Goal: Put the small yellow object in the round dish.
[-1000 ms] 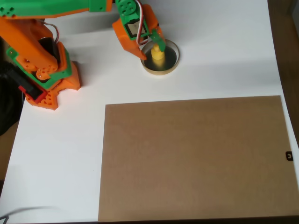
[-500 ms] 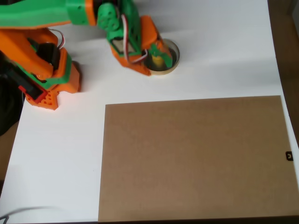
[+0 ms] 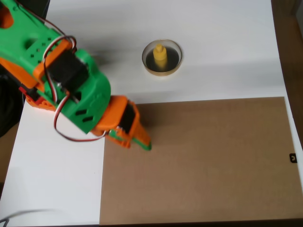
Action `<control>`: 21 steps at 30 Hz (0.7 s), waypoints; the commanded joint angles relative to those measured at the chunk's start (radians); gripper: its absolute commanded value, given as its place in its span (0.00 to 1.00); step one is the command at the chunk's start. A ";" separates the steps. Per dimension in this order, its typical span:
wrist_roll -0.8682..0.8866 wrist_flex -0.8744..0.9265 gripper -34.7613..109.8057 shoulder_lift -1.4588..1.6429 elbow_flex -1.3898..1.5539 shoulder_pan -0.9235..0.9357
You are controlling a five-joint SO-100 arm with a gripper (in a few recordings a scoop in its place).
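Yellow object (image 3: 160, 53) is what the task hangs on, and the hand (image 3: 142, 141) is nowhere near it. The hand is hanging over the upper left part of the brown board (image 3: 199, 161), its green tip pointing down and to the right in the overhead view. It is carrying nothing that I can see, but from up here the fingers are lying one behind the other, so I cannot tell whether they are parted or closed. Behind it the green and orange arm (image 3: 71, 90) is stretching across the left side of the white tabletop (image 3: 227, 38).

Moving outward, the dish (image 3: 162, 57) is sitting on the tabletop just above the board's top edge, well apart from the hand. The yellow piece is standing upright inside it, knob up, on the dark floor, a little above centre.

As far as I can judge, the placing is done: the piece is resting in the dish with nothing touching it. All that seems to be left is for the arm to park.

Against a second ago, the change is plain. Then the hand was right over the dish with the piece at its tip; now it has swung away down onto the board, and the dish has stayed where it was.
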 commanded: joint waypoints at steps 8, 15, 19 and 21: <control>0.107 -0.147 0.34 0.075 0.103 0.201; 0.172 -0.193 0.34 0.291 0.221 0.255; 0.202 -0.186 0.34 0.535 0.342 0.264; 0.216 -0.178 0.35 0.652 0.410 0.275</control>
